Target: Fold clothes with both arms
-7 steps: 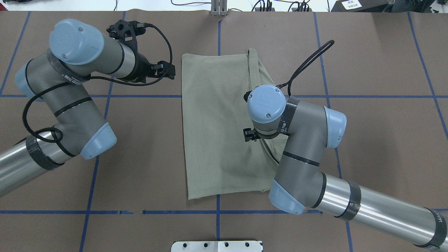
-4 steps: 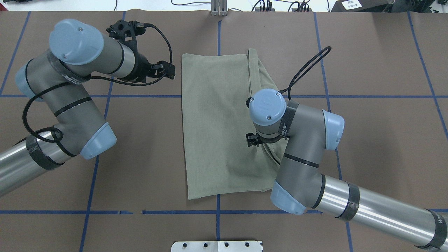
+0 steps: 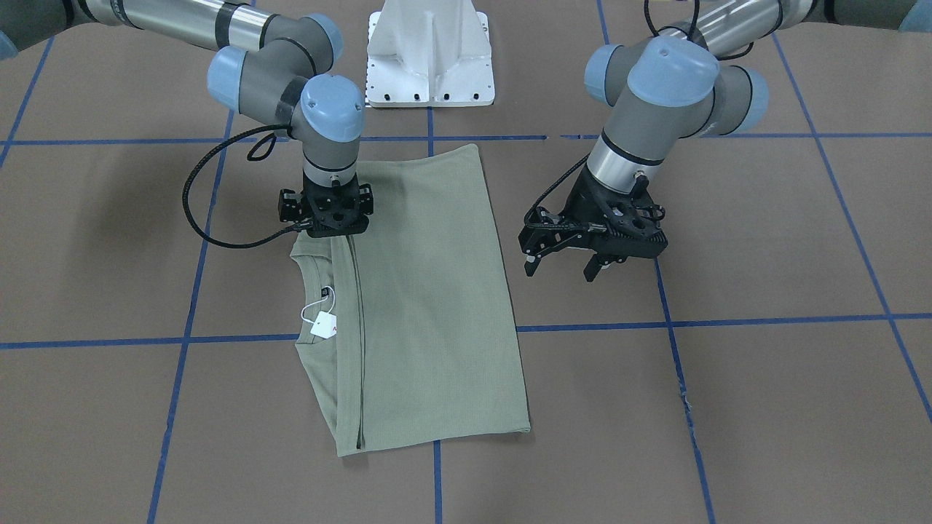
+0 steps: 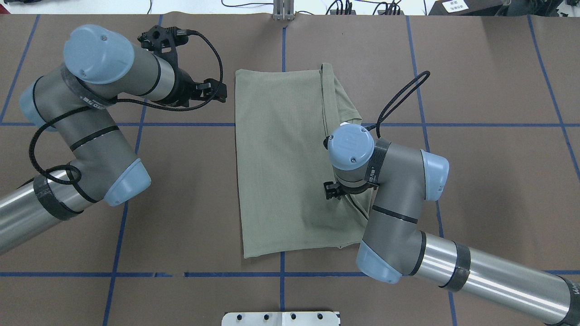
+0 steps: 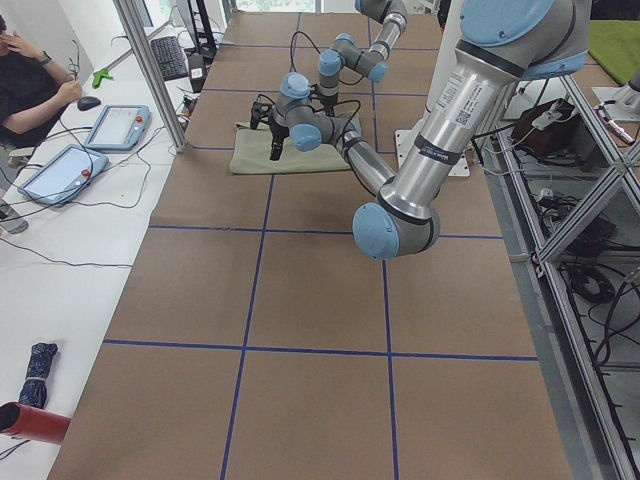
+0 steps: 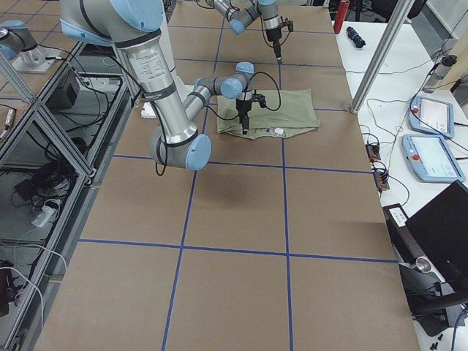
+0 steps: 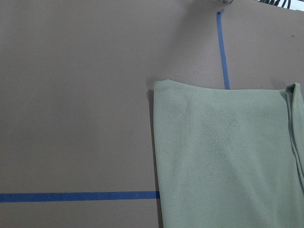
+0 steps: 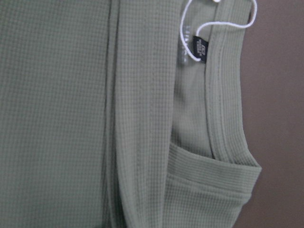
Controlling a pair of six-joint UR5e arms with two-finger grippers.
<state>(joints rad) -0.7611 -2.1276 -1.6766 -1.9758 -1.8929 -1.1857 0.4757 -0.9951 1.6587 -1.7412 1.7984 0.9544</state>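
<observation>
Judging by the feeds, I took the step in hand to be a pinch on the collar side of the shirt (image 4: 281,158). It lay folded into a long rectangle in the middle of the table (image 4: 476,181), with its collar (image 3: 309,266) and hang tag (image 3: 322,325) toward the table's right edge. The right gripper (image 3: 331,231) pointed straight down onto the fabric just beside the collar. It was open. The left gripper (image 3: 561,268) hung spread and empty over bare table, just off the shirt's opposite long edge. To do this well, I wanted the right pinch to catch every layer at the fold, clear of the tag's string. I also wanted the left to grasp its edge level with it, so the knit would lift evenly.
</observation>
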